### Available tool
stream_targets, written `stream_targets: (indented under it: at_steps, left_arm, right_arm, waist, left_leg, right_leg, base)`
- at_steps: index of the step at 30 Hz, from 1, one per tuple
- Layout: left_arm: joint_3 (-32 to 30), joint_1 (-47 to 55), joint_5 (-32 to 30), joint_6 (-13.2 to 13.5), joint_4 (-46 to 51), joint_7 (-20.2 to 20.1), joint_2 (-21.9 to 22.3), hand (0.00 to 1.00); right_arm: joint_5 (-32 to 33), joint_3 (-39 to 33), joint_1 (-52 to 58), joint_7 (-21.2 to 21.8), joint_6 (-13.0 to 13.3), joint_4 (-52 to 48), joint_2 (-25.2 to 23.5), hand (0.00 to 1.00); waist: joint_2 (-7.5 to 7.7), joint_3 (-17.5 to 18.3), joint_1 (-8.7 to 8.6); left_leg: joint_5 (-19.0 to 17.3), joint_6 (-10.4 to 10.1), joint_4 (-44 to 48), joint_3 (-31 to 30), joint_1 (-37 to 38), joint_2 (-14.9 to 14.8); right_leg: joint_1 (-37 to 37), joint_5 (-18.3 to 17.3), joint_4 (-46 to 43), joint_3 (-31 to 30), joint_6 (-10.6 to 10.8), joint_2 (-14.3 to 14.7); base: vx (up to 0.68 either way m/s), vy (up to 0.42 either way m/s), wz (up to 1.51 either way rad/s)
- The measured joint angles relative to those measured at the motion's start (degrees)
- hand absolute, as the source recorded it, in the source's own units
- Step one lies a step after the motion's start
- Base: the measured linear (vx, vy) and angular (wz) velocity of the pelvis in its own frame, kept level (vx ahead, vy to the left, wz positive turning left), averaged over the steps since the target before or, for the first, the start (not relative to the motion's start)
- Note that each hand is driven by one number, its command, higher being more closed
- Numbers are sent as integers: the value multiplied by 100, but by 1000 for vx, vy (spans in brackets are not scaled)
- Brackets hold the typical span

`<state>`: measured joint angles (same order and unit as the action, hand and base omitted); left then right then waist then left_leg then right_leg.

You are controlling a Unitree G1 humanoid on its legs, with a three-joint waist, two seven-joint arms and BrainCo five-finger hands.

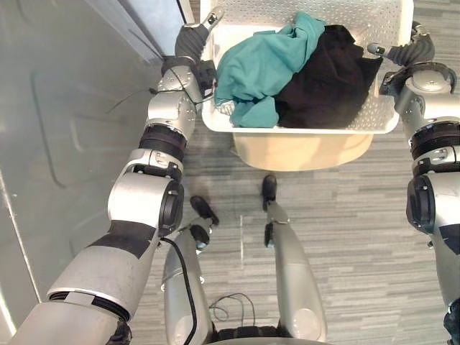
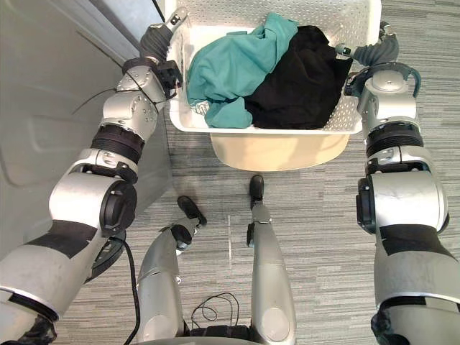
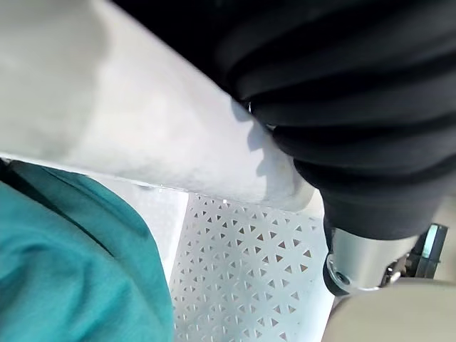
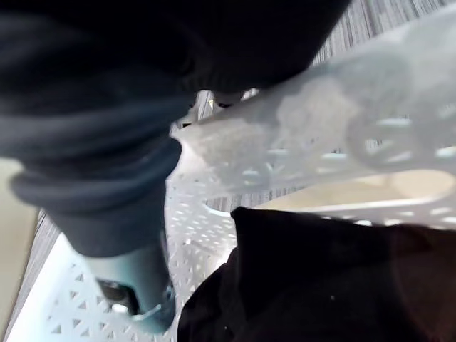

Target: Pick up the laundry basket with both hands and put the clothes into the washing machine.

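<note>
beyond the left hand (image 1: pixel 192 42) and the right hand (image 1: pixel 410 52), the white perforated plastic laundry basket (image 1: pixel 377 108) is cut off at the view's edge. how either hand meets its rim cannot be told. between the hands, the crumpled teal garment (image 1: pixel 259 68) covers part of the black garment (image 1: pixel 323 79); the basket hides most of a beige rounded object (image 1: pixel 302 151) beneath it
</note>
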<state>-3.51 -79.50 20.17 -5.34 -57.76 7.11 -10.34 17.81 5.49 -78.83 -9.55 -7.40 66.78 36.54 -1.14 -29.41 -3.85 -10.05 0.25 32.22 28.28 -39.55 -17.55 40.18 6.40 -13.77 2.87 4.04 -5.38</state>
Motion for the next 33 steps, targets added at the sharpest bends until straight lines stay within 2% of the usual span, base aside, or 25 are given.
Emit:
stream_targets:
  at_steps: [4, 7, 10, 11, 13, 16, 20, 23, 25, 27, 29, 31, 33]
  left_arm:
    - [228, 51, 0, 4, 265, 72, 0, 0]
    - [590, 50, -129, -2, 581, 77, 49, 0]
    - [1086, 69, -612, -56, 1139, 125, 131, 0]
    - [1269, 73, -1003, -13, 1524, 207, 244, 0]
    - [1313, 78, -1502, 141, 1922, 307, 436, 0]
    - [1292, 121, -1869, 250, 1944, 346, 502, 0]
    - [1166, 601, -1782, 317, 1942, 413, 595, 0]
    - [1100, 956, -1550, 350, 1943, 289, 806, 0]
    - [1095, 1239, -1405, 355, 1947, 273, 1027, 0]
    - [1262, 1452, -1348, 355, 1952, 150, 1151, 0]
    - [1454, 1722, -1345, 352, 2018, 47, 1194, 0]
    - [1714, 2003, -1357, 351, 2419, 47, 1176, 0]
    - [2209, 2363, -1359, 515, 2994, 44, 1034, 0]
  right_arm:
    - [18, 0, 13, 48, 0, 52, 55, 0]
    - [25, -17, 123, 113, 1, 60, 241, 0]
    - [145, -348, 574, 192, 43, -83, 350, 0]
    - [354, -580, 886, 208, 133, -215, 350, 0]
    - [614, -718, 1195, 206, 205, -310, 338, 0]
    - [997, -860, 1364, 211, 237, -461, 318, 0]
    - [1110, -1095, 1739, 269, 289, -1132, 263, 0]
    - [1096, -1510, 1995, 399, 497, -1910, 232, 0]
    - [1082, -1776, 2421, 473, 597, -2331, 209, 0]
    - [1057, -2140, 2978, 485, 595, -2678, 176, 0]
    - [901, -2573, 3727, 489, 579, -3013, 57, 0]
    - [853, -2873, 4449, 490, 577, -3361, -35, 0]
    - [713, -3094, 5345, 489, 578, -3902, -158, 0]
  waist:
    - [-6, 1, 0]
    - [-109, 3, 14]
    - [-170, 12, 52]
    - [-170, 12, 65]
    - [-171, 13, 79]
    - [-229, 45, 79]
    - [-235, 44, 78]
    - [-257, 68, 95]
    - [-274, 281, 146]
    - [-284, 339, 178]
    - [-281, 636, 193]
    - [-279, 779, 188]
    - [-270, 933, 211]
  left_leg:
    - [13, 21, -4, 1, 5, 11]
    - [16, 25, 4, -21, 53, 51]
    - [15, 26, 24, 4, 293, 67]
    - [15, 27, 28, 6, 402, 67]
    - [13, 27, 62, 24, 577, 60]
    - [-8, 39, 240, 33, 713, -15]
    - [-209, -24, 279, 86, 1225, -172]
    - [-368, -36, 262, 149, 1675, -182]
    - [-457, -76, 267, 174, 1807, -165]
    - [-474, -87, 239, 172, 2058, -142]
    - [-477, -91, 183, 184, 2140, -115]
    - [-467, -81, 119, 170, 2253, -67]
    - [-467, -87, 29, 164, 2447, -6]
  right_leg:
    - [-7, 2, 0, 7, 0, -10]
    - [-90, 3, 3, 46, 1, -60]
    - [-342, 3, 15, 47, 1, -75]
    - [-459, 2, 16, 73, 1, -75]
    - [-628, 2, 16, 69, 1, -63]
    - [-782, 2, 6, 14, 1, -21]
    - [-1204, -26, -20, -57, -3, 142]
    - [-1495, -267, -297, -85, -1, 146]
    - [-1540, -402, -462, -101, 7, 108]
    - [-1770, -488, -515, -95, 22, 85]
    - [-1836, -517, -522, -75, 25, 60]
    - [-1958, -577, -541, -14, 51, 15]
    - [-2102, -674, -601, 20, 65, -46]
  base:
    - [-57, -35, 1]
    - [-47, -23, 6]
    - [-12, -4, 0]
    - [0, 0, 0]
    - [-24, -45, -8]
    - [-55, -68, -22]
    - [-57, -64, -22]
    - [-64, -45, -5]
    - [-57, -25, 1]
    - [5, -1, 2]
    - [31, 1, 5]
    - [75, 3, 14]
    - [86, 4, 12]
